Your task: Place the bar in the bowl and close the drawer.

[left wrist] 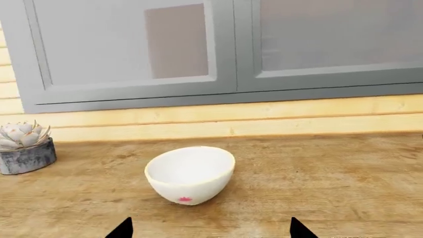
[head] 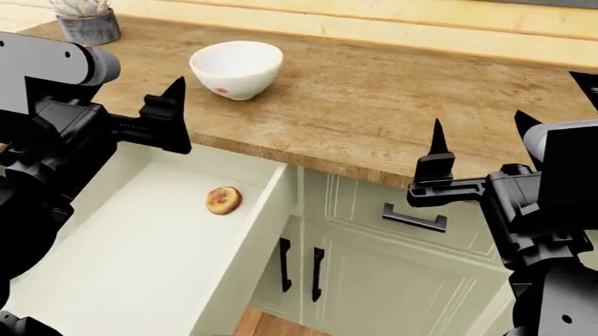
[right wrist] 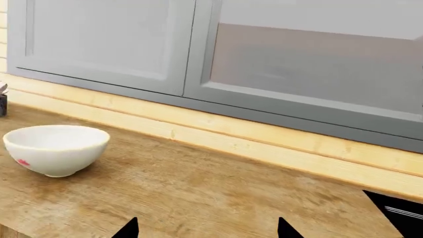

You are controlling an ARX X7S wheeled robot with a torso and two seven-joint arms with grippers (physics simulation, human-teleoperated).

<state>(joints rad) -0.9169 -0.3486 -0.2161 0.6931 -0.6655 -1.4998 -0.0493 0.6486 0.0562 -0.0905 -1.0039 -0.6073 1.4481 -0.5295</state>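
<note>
On the floor of the open cream-green drawer [head: 140, 259], below the wooden surface [head: 374, 98], lies the one bar [head: 223, 200], a small golden-brown disc near the drawer's right wall. One white bowl [head: 237, 68] with a pink mark stands upright on the surface, empty, above and behind the drawer. One succulent in a grey pot [head: 86, 21] sits at the far left corner.

Your left claw [head: 174, 115] hovers released over the drawer's back edge; your right claw [head: 477, 150] hangs released, well apart, before the one panelled drawer front with a black handle [head: 413, 218].

Reaching down, you could knock a fingertip on the surface's edge or the drawer wall. The flat bar may slip from a shallow pinch. A low carry could tip the bowl. Closing the drawer first would trap the bar.
</note>
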